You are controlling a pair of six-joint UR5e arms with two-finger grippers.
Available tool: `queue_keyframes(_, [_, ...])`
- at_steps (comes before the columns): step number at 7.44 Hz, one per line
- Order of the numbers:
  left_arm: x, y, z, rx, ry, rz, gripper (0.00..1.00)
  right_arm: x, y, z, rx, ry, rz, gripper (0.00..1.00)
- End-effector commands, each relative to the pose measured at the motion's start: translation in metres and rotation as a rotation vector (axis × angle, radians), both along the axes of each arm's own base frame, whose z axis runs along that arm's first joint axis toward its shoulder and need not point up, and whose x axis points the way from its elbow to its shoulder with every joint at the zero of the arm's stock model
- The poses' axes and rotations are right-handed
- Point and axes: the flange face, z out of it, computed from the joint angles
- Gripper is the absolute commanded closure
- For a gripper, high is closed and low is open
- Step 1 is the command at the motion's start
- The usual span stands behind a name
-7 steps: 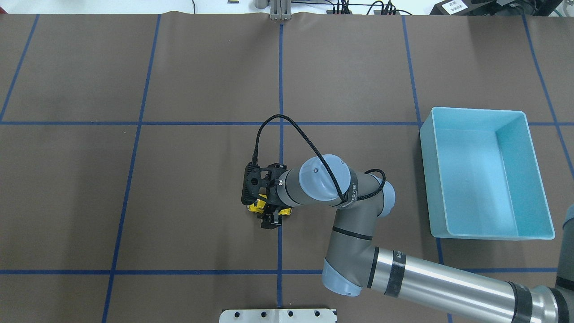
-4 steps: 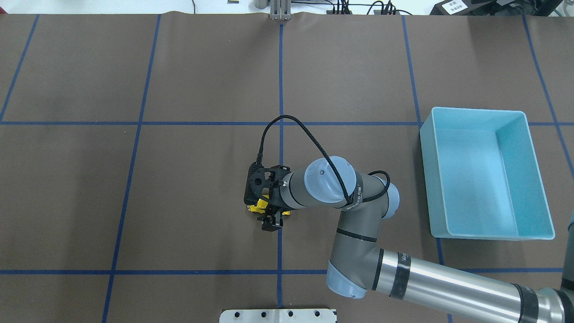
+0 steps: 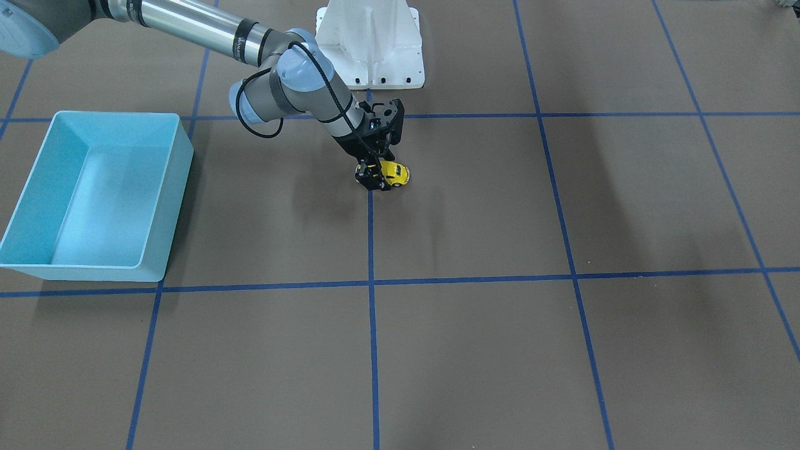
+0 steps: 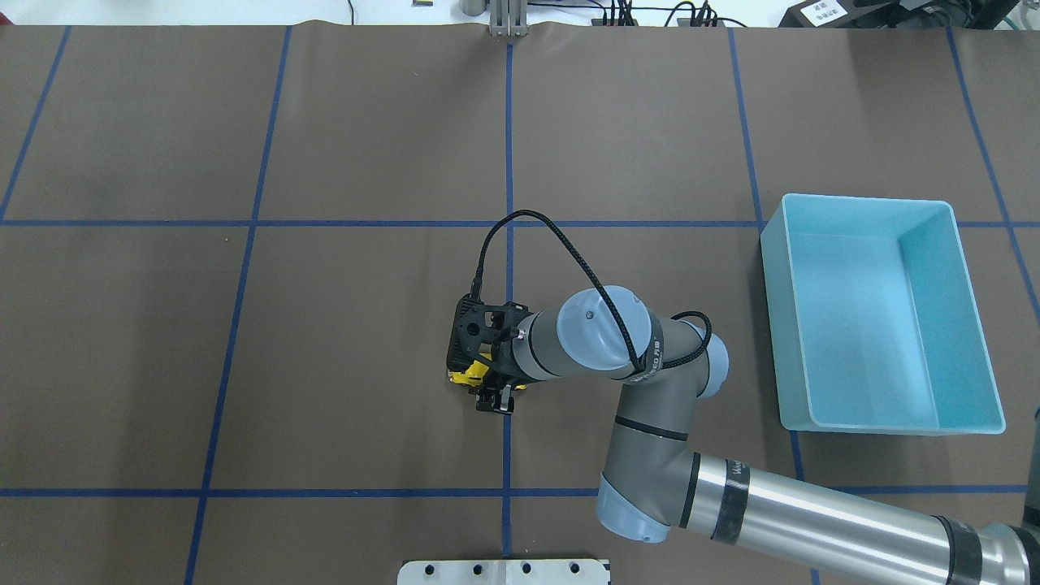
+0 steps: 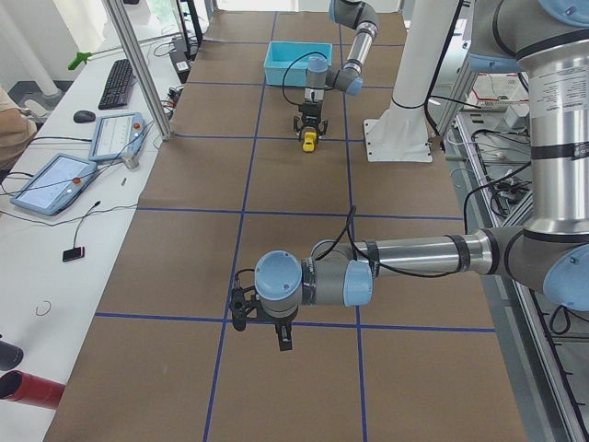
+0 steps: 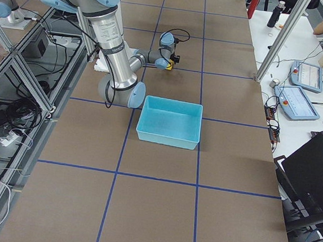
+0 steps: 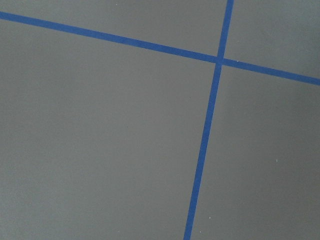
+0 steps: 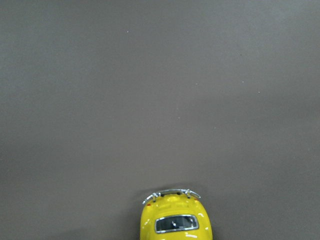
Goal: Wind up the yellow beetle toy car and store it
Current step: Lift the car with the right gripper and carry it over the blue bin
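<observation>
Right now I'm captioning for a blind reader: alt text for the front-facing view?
The right tool is closing around a yellow car on a brown table with blue grid lines. An empty blue bin sits apart at the view's left.

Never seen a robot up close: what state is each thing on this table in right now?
yellow beetle toy car, upright on the table, not yet gripped.
right fingers, closing around the car.
left fingers, far from the car; open or shut unclear.
blue bin, upright, empty.
</observation>
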Motion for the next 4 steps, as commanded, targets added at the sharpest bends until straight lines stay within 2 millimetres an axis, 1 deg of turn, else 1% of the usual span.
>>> queue_keyframes(1, [0.0, 0.0, 0.0, -0.001, 0.0, 0.0, 0.0, 0.012, -0.002, -0.002, 0.031, -0.028, 0.003, 0.87])
queue_keyframes(2, [0.0, 0.0, 0.001, -0.002, 0.0, 0.0, 0.0, 0.025, -0.012, -0.011, 0.041, -0.045, 0.016, 0.97])
queue_keyframes(3, [0.0, 0.0, 0.0, -0.001, 0.0, 0.0, 0.0, 0.033, -0.021, -0.013, 0.032, -0.052, 0.031, 1.0])
queue_keyframes(4, [0.0, 0.0, 0.0, 0.001, 0.0, 0.0, 0.0, 0.038, -0.025, -0.013, 0.031, -0.055, 0.04, 1.0])
